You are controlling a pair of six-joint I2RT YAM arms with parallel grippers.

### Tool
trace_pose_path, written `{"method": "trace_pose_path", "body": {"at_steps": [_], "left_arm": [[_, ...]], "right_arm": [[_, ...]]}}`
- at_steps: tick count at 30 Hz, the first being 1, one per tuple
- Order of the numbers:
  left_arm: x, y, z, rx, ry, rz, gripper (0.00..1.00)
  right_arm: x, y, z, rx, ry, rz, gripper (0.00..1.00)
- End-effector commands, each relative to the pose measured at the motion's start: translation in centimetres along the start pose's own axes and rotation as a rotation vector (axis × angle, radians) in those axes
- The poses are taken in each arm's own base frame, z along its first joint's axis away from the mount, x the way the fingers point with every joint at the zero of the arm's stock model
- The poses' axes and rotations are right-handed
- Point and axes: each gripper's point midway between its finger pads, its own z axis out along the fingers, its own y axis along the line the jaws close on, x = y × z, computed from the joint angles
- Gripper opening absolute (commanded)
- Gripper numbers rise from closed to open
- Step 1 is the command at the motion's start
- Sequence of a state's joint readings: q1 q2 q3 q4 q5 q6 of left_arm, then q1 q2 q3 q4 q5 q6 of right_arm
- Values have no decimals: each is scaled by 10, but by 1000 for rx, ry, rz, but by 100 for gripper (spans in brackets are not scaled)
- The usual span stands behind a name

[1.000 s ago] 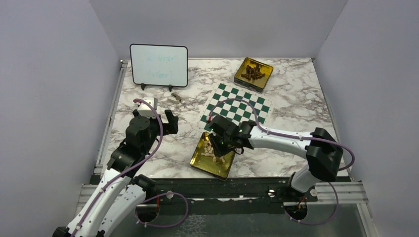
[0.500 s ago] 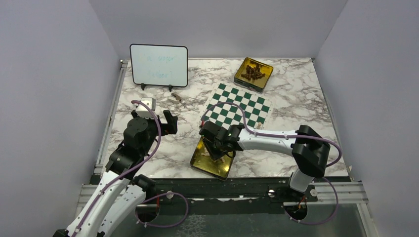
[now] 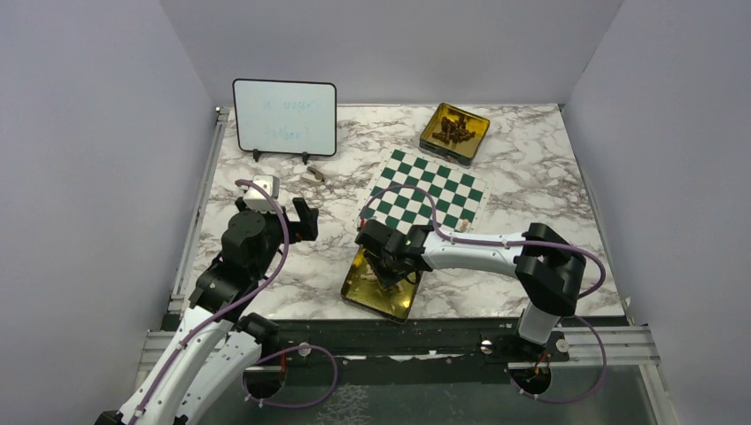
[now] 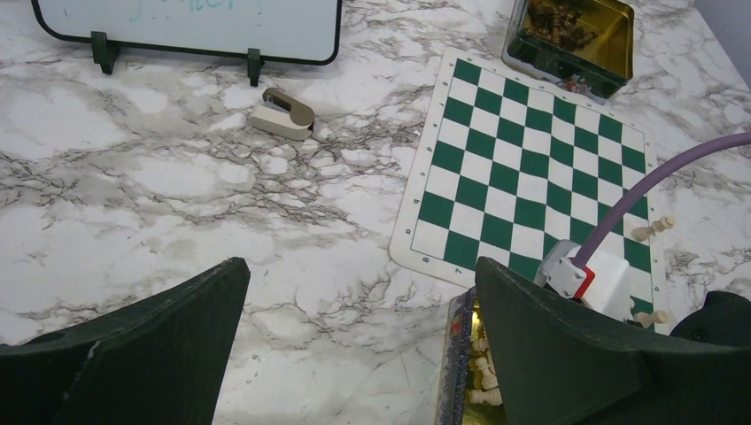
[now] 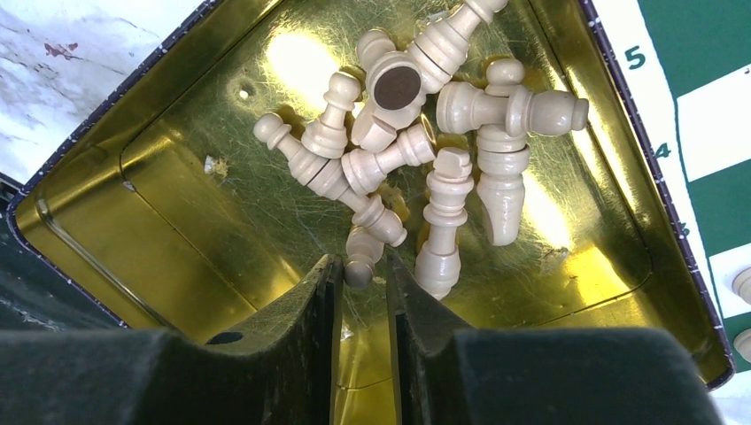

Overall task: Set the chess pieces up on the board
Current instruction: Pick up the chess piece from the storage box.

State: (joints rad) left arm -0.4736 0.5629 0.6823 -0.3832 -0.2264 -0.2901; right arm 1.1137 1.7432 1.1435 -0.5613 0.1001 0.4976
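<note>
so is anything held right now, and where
Left gripper: nothing. Right gripper: jaws flank one chess piece by its end; grip cannot be told.

The left arm [image 3: 232, 270] sits folded at the elbow, and the left gripper [image 4: 359, 266] is raised with its jaws spread wide. The right arm [image 3: 478, 252] stretches out to its left, wrist bent downward. The right gripper [image 5: 361, 261] points down, its jaws drawn to a narrow gap.

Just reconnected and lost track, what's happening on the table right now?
The right gripper is down in the near gold tin, jaws narrow on either side of one cream chess piece; whether it is gripped is unclear. The left gripper hangs open over the marble table, idle. The board shows only a few cream pieces, at its edge.
</note>
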Motion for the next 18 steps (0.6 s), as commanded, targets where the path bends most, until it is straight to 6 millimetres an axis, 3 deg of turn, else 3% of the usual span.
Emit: {"method": "trace_pose_path", "body": {"at_steps": [1,18], "left_arm": [[-6,0,1,-2,-25,6,99],[-6,0,0,-1,-27,5,99]], "right_arm": [[-11,6,1,11,-34,1,27],[-14,8,-6,14,-45,4,17]]}}
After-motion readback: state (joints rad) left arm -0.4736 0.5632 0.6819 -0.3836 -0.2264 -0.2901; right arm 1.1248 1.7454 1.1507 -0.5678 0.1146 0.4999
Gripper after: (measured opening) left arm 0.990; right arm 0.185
